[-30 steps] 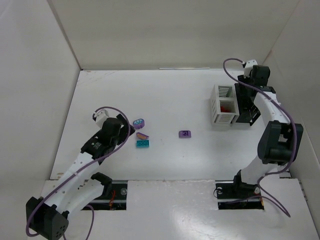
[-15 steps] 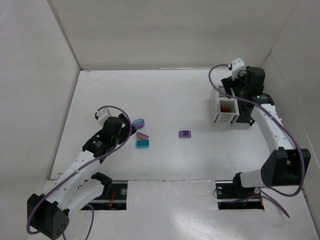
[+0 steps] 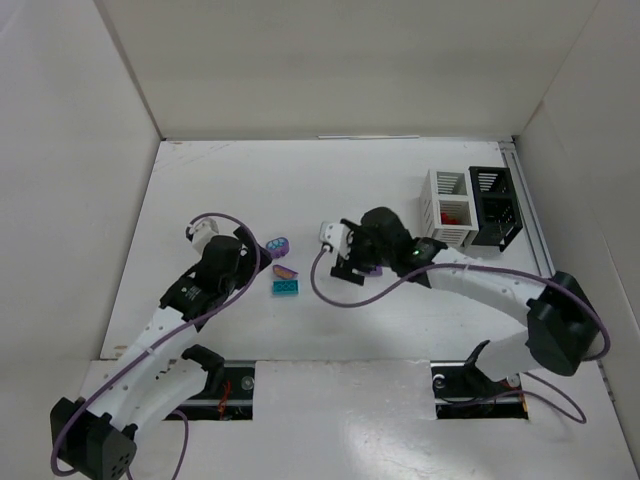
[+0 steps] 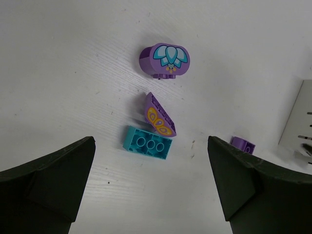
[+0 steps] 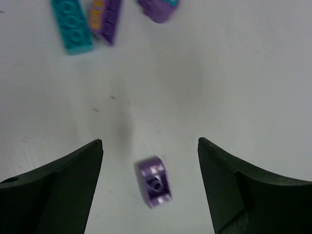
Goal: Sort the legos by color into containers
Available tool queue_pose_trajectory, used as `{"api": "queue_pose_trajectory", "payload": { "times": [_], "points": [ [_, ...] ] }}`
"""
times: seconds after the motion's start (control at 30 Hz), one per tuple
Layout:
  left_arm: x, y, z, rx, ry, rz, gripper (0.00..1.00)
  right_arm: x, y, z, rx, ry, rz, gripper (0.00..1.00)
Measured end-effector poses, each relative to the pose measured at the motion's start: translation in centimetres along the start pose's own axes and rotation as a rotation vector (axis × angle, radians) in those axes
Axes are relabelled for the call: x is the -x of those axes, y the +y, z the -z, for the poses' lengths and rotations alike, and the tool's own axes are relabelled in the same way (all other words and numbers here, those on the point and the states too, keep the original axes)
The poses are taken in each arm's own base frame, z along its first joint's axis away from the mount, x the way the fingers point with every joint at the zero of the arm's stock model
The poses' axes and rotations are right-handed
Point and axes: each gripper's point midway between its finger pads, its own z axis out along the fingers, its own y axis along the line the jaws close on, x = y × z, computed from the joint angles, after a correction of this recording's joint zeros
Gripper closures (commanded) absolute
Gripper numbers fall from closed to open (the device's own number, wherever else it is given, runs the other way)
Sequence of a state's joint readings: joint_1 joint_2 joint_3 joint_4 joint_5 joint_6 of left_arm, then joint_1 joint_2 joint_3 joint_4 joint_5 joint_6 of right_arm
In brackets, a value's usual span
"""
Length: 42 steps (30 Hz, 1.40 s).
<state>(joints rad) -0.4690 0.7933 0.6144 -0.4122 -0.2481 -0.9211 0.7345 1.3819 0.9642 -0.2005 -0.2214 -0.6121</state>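
Observation:
Three legos lie close together left of centre: a round purple brick with a flower print (image 3: pixel 279 245) (image 4: pixel 164 60), a purple and yellow brick (image 3: pixel 285 270) (image 4: pixel 159 120) and a teal brick (image 3: pixel 286 287) (image 4: pixel 146 142). My left gripper (image 3: pixel 258 264) (image 4: pixel 150 163) is open and empty just left of them. A small purple brick (image 5: pixel 155 181) (image 4: pixel 242 144) lies alone at the table's middle. My right gripper (image 3: pixel 350 262) (image 5: pixel 150 146) is open and empty above it, and the brick shows between the fingers. The white container (image 3: pixel 447 208) holds a red lego (image 3: pixel 455 213). The black container (image 3: pixel 495 205) stands right beside it.
The two containers stand together at the back right. White walls enclose the table on the left, back and right. The right arm (image 3: pixel 480 280) stretches across the table's right half. In the right wrist view the three grouped legos lie ahead, with the teal one (image 5: pixel 72 24) leftmost.
My right arm has swung from the containers at the back right to the table's middle, above the small purple brick. The left arm has barely moved.

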Motion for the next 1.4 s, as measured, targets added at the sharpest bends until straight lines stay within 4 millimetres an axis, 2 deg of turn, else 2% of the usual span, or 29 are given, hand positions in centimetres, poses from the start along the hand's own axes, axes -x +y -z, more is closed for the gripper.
{"api": "queue_pose_trajectory", "payload": {
  "times": [0.13, 0.23, 0.33, 0.37, 0.4, 0.77, 1.1, 1.4],
  "points": [
    [0.5, -0.1, 0.6, -0.013, -0.024, 0.024, 0.01, 1.0, 7.0, -4.1, 0.17, -0.012, 0.047, 0.18],
    [0.8, -0.1, 1.0, -0.021, -0.035, 0.035, 0.01, 0.2, 12.0, -6.9, 0.312, 0.01, 0.054, 0.2],
    [0.8, 0.1, 1.2, -0.018, -0.04, 0.037, 0.01, -1.6, 15.6, -9.2, 0.422, 0.055, 0.034, 0.2],
    [0.8, 0.2, 1.2, -0.013, -0.04, 0.037, 0.01, -2.2, 16.4, -9.8, 0.443, 0.072, 0.019, 0.2],
    [0.8, 0.3, 1.2, -0.007, -0.04, 0.036, 0.01, -1.9, 16.8, -10.2, 0.463, 0.06, 0.006, 0.2],
    [0.7, 1.0, 1.5, 0.017, -0.038, 0.036, 0.01, 0.8, 15.2, -14.0, 0.399, 0.019, 0.004, 0.21],
    [1.9, 1.3, 1.6, 0.03, -0.095, 0.069, 0.01, 1.9, 14.4, -15.7, 0.375, 0.006, 0.01, 0.18],
    [2.5, 1.0, 2.2, 0.015, -0.115, 0.082, 0.01, 3.1, 12.6, -16.7, 0.334, -0.037, 0.18, 0.13]
  ]
}}
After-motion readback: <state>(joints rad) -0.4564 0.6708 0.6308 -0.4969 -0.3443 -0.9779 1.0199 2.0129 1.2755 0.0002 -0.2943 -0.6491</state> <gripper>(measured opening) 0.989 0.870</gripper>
